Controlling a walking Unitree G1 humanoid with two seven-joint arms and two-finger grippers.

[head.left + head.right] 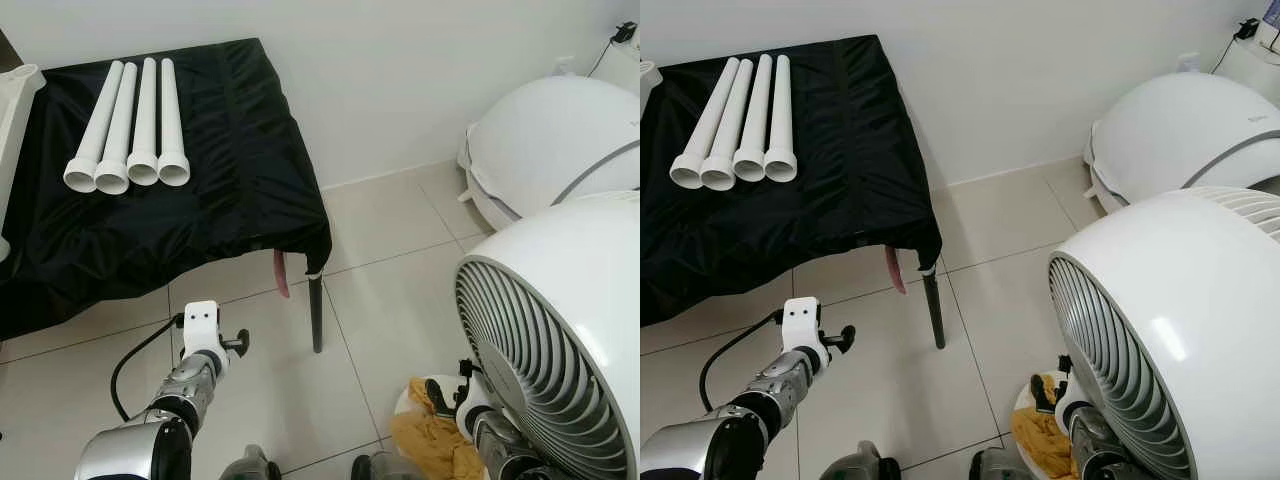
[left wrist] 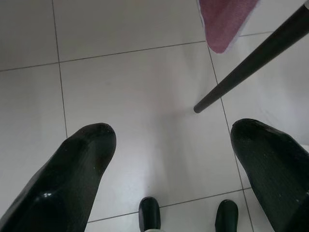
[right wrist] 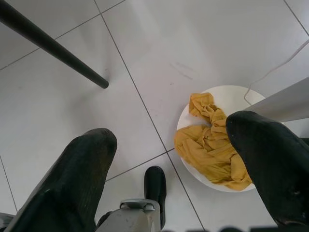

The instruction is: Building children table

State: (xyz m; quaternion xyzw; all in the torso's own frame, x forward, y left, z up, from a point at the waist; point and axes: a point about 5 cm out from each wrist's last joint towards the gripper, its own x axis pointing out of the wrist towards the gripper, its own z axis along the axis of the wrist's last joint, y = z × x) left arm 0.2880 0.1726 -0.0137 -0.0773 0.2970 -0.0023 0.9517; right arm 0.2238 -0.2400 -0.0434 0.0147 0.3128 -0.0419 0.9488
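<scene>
Saw four white tubes (image 1: pixel 130 125) lying side by side on the black-draped table (image 1: pixel 200 230), flared ends toward the robot, touching or nearly so. Took them for the legs of the children table. Found them well apart from both grippers.

Judged the step in hand to be the approach and first reach, with nothing yet picked up. To do it well:
- Would step closer and square up to the table edge before raising an arm, since the tubes sat far back on the cloth.
- Would take an outer tube first, across its width near the middle, so that the neighbours were not rolled off.
- Would keep clear of the fan (image 1: pixel 560 330) close on the right, and of the black post (image 1: pixel 316 315) at the table's corner.

Held the left gripper (image 2: pixel 174 140) low over the floor (image 2: pixel 135 82), pointing down, forearm angled forward toward the post. Kept its fingers spread wide, with nothing between them. Held the right gripper (image 3: pixel 174 130) low beside the fan, likewise spread and empty, above a yellow rag (image 3: pixel 212 145) heaped on a white disc (image 3: pixel 241 96).
</scene>
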